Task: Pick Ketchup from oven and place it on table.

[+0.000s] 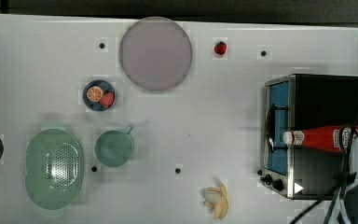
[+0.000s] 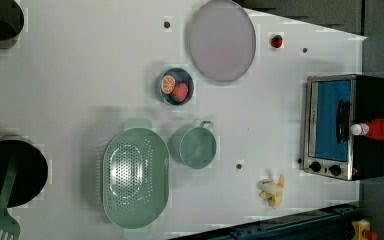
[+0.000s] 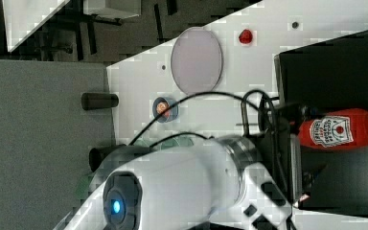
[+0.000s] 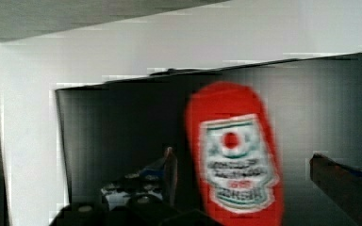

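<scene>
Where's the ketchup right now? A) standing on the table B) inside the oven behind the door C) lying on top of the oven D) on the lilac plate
C: the ketchup lies on its side across the oven's black top, cap over the front edge.

White table (image 1: 223, 116) bears oven (image 1: 321, 107), lilac plate (image 1: 155, 52), banana (image 1: 217, 201), strawberry (image 1: 220, 47)

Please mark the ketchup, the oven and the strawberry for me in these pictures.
ketchup (image 1: 319, 138): top view, red body lying on the oven's top.
oven (image 1: 326, 98): top view, bare black top panel.
strawberry (image 1: 220, 47): top view, middle of the red fruit on the table.
</scene>
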Robot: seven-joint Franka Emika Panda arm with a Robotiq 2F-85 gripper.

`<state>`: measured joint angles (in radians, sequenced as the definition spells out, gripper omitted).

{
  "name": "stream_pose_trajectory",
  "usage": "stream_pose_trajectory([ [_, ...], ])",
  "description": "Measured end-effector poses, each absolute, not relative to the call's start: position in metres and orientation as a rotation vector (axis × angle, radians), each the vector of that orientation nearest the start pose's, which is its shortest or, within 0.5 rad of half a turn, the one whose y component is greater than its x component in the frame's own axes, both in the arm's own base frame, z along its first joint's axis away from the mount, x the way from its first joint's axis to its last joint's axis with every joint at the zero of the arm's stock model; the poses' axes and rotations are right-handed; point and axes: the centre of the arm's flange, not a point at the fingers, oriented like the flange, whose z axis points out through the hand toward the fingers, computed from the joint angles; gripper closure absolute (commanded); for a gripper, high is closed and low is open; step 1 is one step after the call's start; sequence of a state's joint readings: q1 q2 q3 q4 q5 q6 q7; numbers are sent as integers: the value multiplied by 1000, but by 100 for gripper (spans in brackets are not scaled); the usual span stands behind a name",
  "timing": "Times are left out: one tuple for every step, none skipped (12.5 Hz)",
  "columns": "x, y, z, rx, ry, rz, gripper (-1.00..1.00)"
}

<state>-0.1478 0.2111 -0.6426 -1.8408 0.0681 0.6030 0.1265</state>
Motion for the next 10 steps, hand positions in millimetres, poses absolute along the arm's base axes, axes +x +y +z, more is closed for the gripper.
stream_pose_trajectory([
  [461,-424,440,-2105,2405,-257,-100],
  [466,-420,421,-2137,2397,-223,-100],
  [468,-415,401,-2147,2376,-182,-100],
  [469,-412,378,-2153,2365,-117,-100],
  [470,-412,360,-2137,2372,-53,-100],
  [471,-411,337,-2160,2384,-12,-100],
  [474,-405,328,-2187,2373,12,-100],
  [477,-404,331,-2196,2361,-14,-74],
  [476,-405,332,-2197,2367,-19,-26],
  [476,-407,333,-2196,2369,-37,-26],
])
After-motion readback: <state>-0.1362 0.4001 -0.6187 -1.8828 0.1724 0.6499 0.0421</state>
